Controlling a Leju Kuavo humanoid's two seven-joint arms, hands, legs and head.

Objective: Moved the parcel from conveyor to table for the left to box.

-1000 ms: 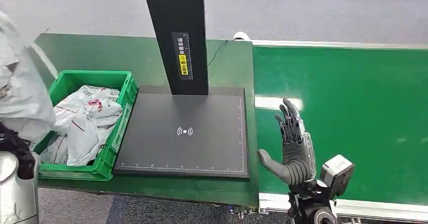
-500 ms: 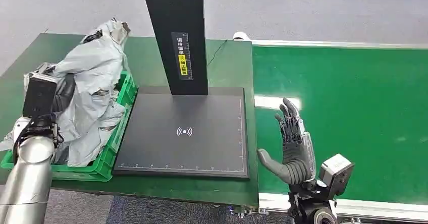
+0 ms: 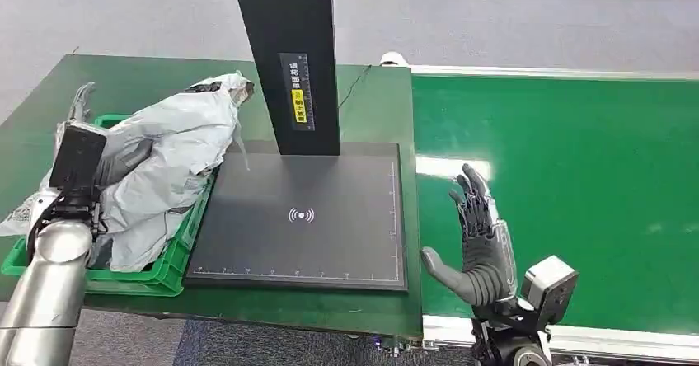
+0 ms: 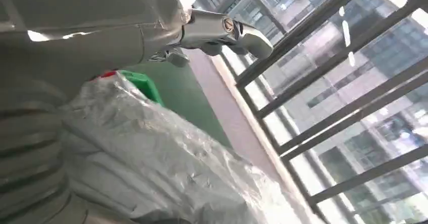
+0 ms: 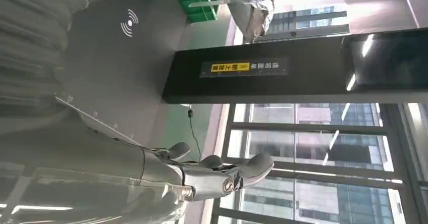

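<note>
Left hand [image 3: 111, 164] releasing parcel [image 3: 177, 147], right hand [image 3: 478, 238] spread

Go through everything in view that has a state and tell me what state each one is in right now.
Left hand: open, releasing the grey parcel.
Grey parcel: laid on top of the bin, hanging over its edge beside the scanner pad.
Green bin: open-topped, other bagged parcels inside.
Scanner pad: bare, nothing on it.
Right hand: open, holding nothing, raised over the near part of the conveyor.
Conveyor belt: nothing on the visible stretch.

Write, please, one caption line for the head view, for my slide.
Left robot hand releases a grey parcel onto the green box; right robot hand waits open by the conveyor.
</note>
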